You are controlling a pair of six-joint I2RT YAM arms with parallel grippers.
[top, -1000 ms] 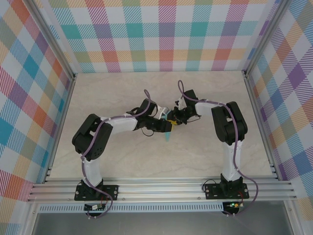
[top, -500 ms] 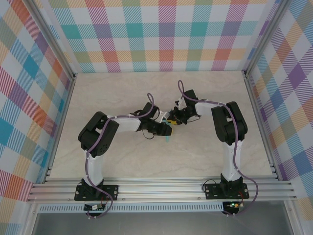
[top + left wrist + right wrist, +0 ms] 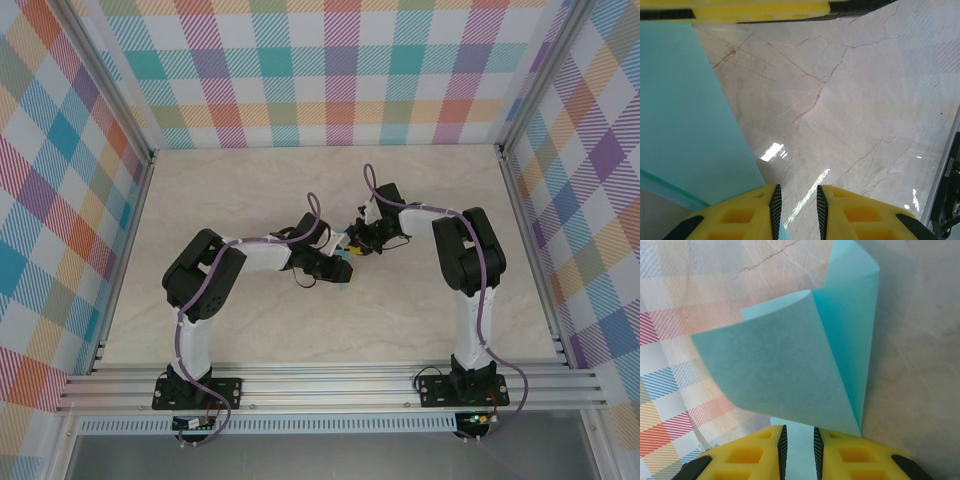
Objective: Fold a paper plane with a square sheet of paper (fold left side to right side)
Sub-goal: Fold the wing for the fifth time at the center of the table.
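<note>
Paper (image 3: pixel 790 365), turquoise and curled over on itself in a loose fold, rests near the middle of the table (image 3: pixel 230 200), where your two arms meet. Your right gripper (image 3: pixel 798 435) comes in from the far right to one edge, jaws narrow with the sheet passing between them. Your left gripper (image 3: pixel 797 197) reaches in from the left, jaws equally narrow, with a sliver of turquoise in the gap. Plaid walls (image 3: pixel 330 70) surround the table.

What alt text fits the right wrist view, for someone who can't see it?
Folded turquoise paper rises from between two yellow fingers at the bottom edge, one flap curling toward the camera. Behind it are a marble table and a plaid wall.
</note>
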